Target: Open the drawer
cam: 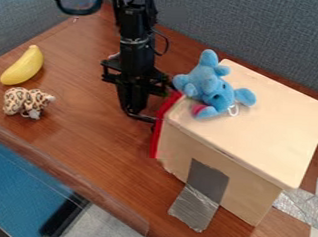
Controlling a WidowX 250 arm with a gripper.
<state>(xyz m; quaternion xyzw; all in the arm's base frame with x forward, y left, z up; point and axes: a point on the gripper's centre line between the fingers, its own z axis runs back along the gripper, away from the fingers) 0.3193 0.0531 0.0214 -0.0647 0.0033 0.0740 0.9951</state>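
Where fingers (134, 101) hang, drawer (162, 129) just beside, red-fronted

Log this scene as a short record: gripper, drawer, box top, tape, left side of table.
gripper: low over the table, right by the drawer front; contact cannot be told
drawer: red front against the box, looks shut or nearly so
box top: blue stuffed toy on the wooden box, at the end nearest the drawer front
tape: grey strip running from box side onto table
left side of table: banana, spotted stuffed toy beside it
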